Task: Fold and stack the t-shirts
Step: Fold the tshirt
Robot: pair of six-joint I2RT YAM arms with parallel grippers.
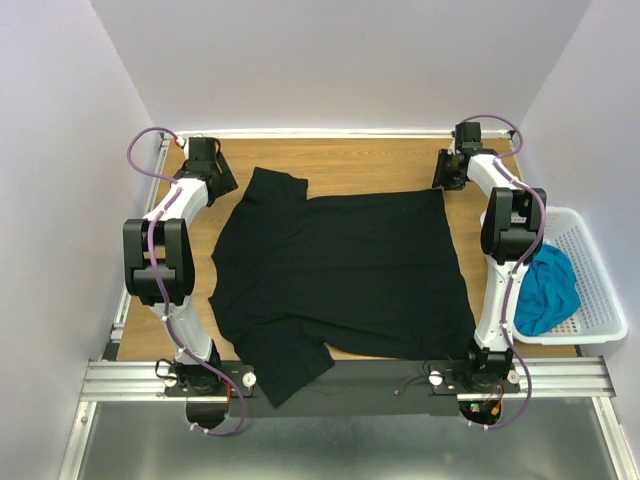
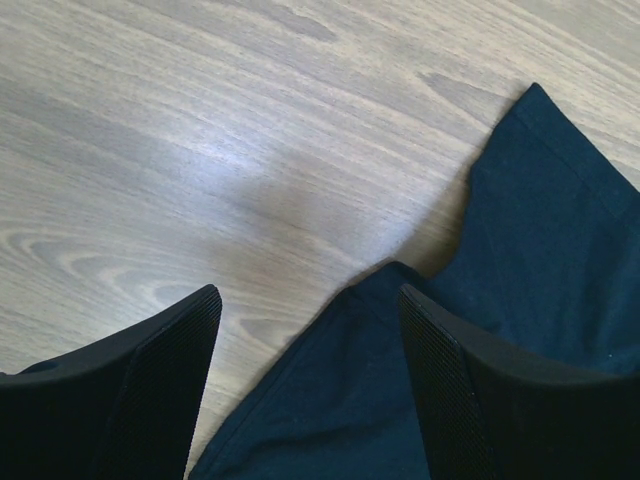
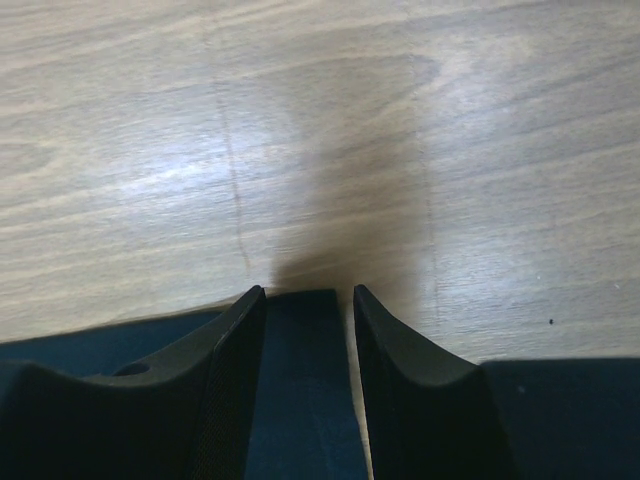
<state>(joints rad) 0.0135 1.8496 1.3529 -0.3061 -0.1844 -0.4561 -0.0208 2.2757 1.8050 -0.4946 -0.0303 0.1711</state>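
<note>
The black t-shirt (image 1: pixel 340 270) lies spread flat on the wooden table, with one sleeve at the far left and one hanging over the near edge. My left gripper (image 1: pixel 222 183) is open at the far-left sleeve. In the left wrist view (image 2: pixel 310 300) its fingers stand wide apart over black cloth (image 2: pixel 540 250) at the sleeve's join. My right gripper (image 1: pixel 447 175) is at the shirt's far-right corner. In the right wrist view (image 3: pixel 308 290) its fingers stand a little apart astride that corner (image 3: pixel 300 380), not pinching it. The teal-blue t-shirt (image 1: pixel 547 290) lies crumpled in the basket.
A white lattice basket (image 1: pixel 598 290) stands on the table's right edge. Bare wood (image 1: pixel 360 165) shows beyond the shirt at the far side. A metal rail (image 1: pixel 560 375) runs along the near edge by the arm bases.
</note>
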